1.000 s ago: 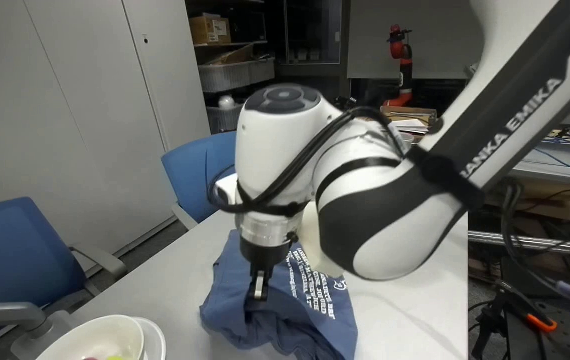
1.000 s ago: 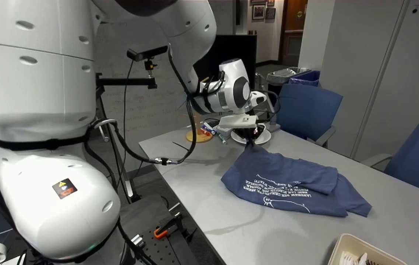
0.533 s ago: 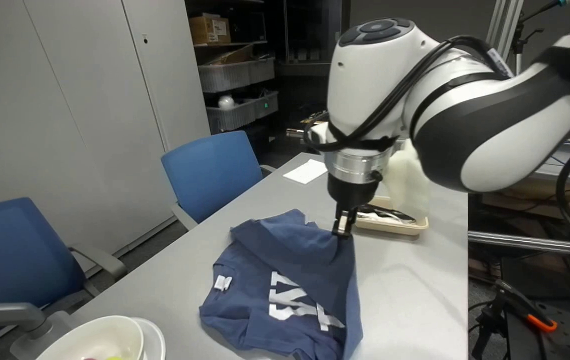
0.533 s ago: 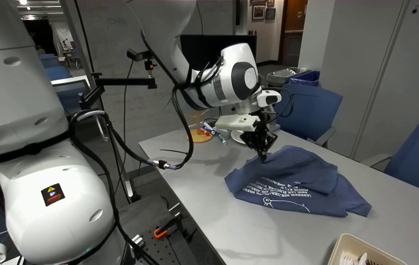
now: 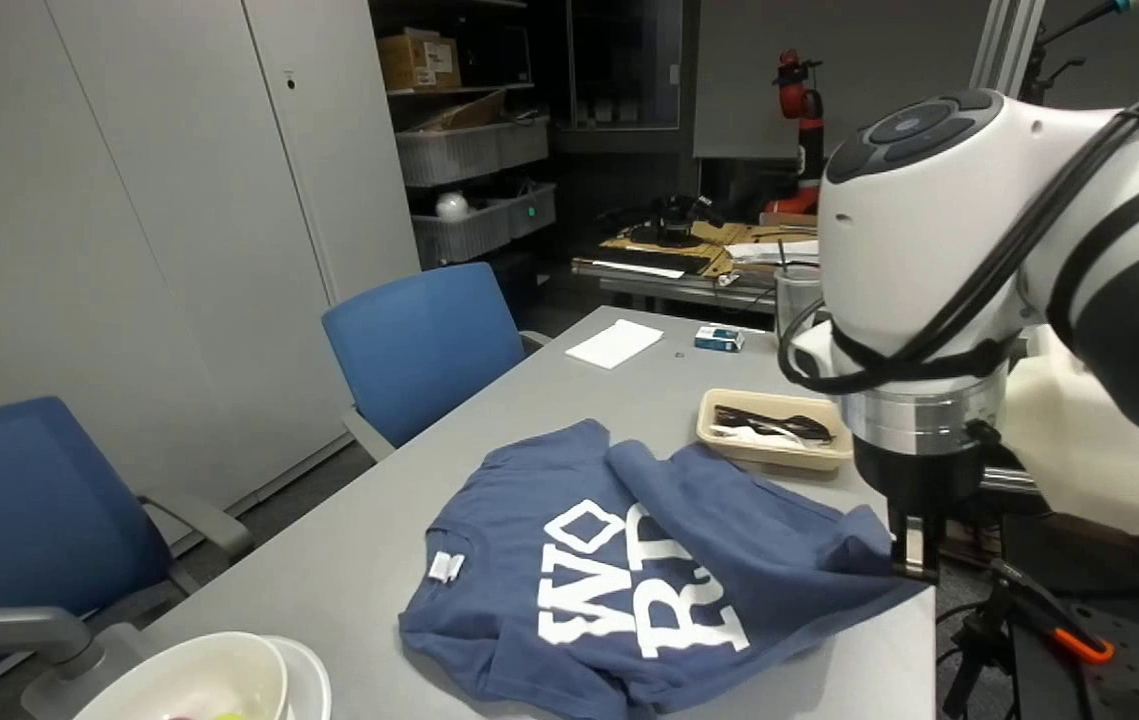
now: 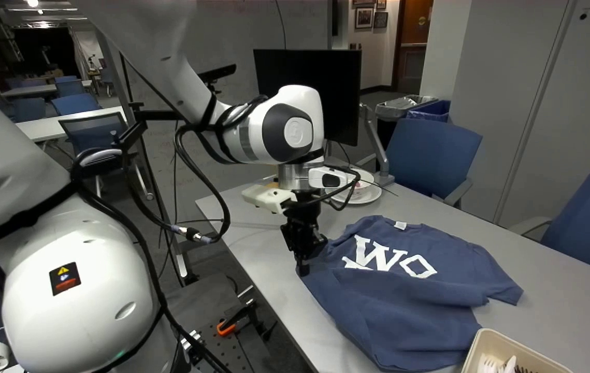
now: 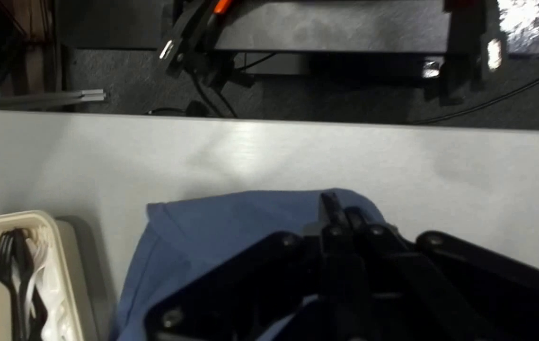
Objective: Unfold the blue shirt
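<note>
My jaws are clenched on an edge of the blue shirt (image 5: pixel 649 560), which lies partly folded over itself on the table (image 5: pixel 359 560). Just beside the shirt sits a cutlery tray (image 5: pixel 779 457); near the shirt, a white bowl (image 5: pixel 189 668).

in the wrist view the fingers (image 7: pixel 330 208) are so dark that the cloth of the blue shirt (image 7: pixel 231 218) between them cannot be made out, and nearer the bottom edge the shirt is partly covered by the gripper (image 7: pixel 342 206) and cut off. left of the fingers, the tray (image 7: pixel 71 258) is cropped by two edges; in an exterior view, white letters (image 5: pixel 647 605) left of the fingers are partly hidden under a fold (image 5: pixel 729 525), and farther left the bowl (image 5: pixel 179 665) is cropped, its contents unidentifiable.
</note>
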`<state>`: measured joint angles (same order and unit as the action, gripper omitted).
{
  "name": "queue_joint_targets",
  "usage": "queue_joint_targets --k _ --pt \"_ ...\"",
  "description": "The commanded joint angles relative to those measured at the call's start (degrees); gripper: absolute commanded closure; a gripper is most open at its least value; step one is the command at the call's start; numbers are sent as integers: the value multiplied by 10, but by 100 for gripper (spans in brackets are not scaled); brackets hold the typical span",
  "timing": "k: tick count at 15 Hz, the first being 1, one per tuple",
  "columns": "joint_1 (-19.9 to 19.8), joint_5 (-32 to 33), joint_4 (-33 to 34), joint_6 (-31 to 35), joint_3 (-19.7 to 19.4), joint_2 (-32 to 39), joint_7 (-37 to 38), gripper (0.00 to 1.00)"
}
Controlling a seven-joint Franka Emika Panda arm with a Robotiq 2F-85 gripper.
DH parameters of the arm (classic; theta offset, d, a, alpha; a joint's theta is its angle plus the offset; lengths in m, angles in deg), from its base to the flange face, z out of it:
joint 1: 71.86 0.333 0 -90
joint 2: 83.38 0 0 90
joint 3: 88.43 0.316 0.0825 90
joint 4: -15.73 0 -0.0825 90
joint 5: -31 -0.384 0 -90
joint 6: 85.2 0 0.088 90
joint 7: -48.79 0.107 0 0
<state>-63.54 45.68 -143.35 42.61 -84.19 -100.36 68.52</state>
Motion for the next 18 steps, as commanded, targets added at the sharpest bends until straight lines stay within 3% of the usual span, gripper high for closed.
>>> queue_joint_targets --k 1,3,12,18 --pt "30 -93 1 -32 43 3 -31 73" --pt "43 -130 2 -30 62 8 -37 66" --pt "63 -198 5 12 85 17 -82 0" --pt "56 -153 6 117 90 31 -129 0"
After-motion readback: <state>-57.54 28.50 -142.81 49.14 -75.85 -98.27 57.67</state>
